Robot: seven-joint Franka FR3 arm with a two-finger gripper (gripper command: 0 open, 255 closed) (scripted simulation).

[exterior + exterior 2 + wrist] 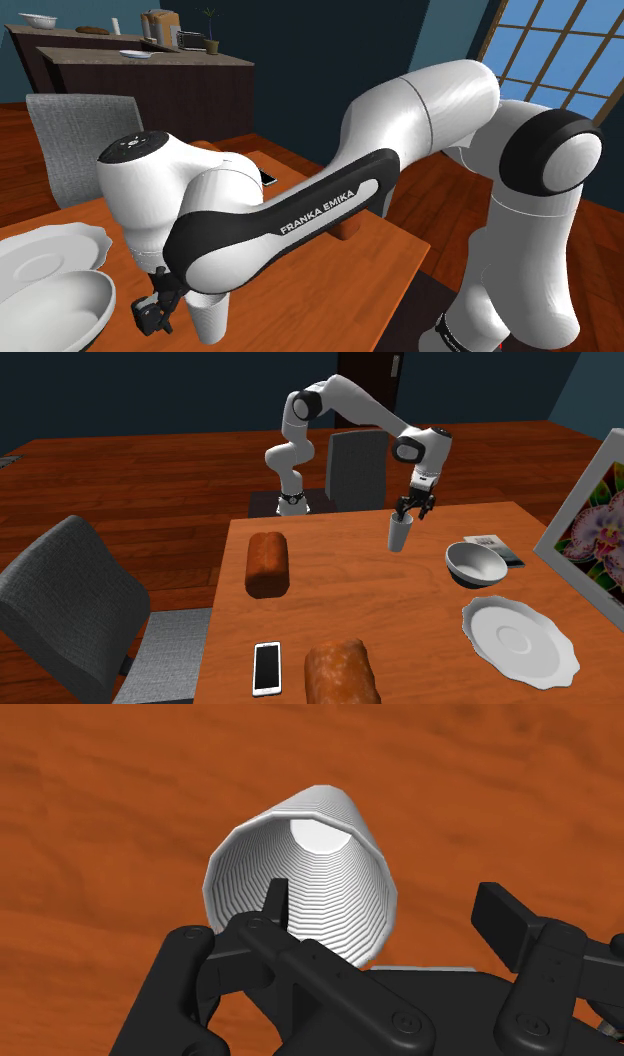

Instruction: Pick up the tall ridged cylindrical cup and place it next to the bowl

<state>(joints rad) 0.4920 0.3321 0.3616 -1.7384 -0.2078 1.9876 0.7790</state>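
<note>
- The tool [385, 899] is released: its two black fingers [276, 899] stand wide apart and clasp nothing.
- In the wrist view one finger reaches over the mouth of the white ridged cup [300, 874] and the other stands clear outside its wall, so one side of the rim lies between them, untouched by the outer finger.
- In the second exterior view the cup [400, 533] stands upright on the wooden desk [380, 612], right of the frame's centre, with the tool [412, 510] just above its rim.
- The grey bowl [475, 564] sits near the cup, to its lower right in that frame, the two apart; a white wavy-edged plate [520, 640] lies further toward the lower right corner.
- In the shoulder view the cup [212, 318] is at the bottom edge, beside the tool [158, 312]; the bowl [60, 310] and plate [40, 258] fill the lower left.
- Two brown loaves [267, 563] [341, 672] and a phone [267, 667] lie on the desk's left half in the second exterior view.
</note>
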